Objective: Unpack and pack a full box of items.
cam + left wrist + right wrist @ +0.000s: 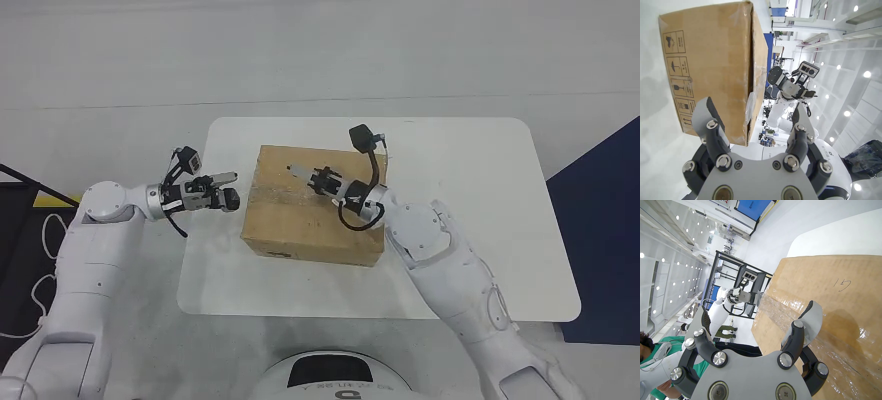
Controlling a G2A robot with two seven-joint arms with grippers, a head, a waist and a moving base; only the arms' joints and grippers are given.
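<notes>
A shut cardboard box (300, 225) stands in the middle of the white table (480, 200), its top seam sealed with clear tape (783, 311). My left gripper (230, 196) hovers open just off the box's left side, low over the table. In the left wrist view the box (715, 66) with its printed handling symbols stands close before the open left gripper (753, 111), and a loose tape end (750, 106) hangs at the seam. My right gripper (298, 171) is open above the box top (829, 289), over the taped seam, with nothing between the fingers of the right gripper (759, 313).
The table has free room to the right of the box and a narrower strip at its front. A dark blue panel (610, 230) stands on the floor beyond the table's right edge.
</notes>
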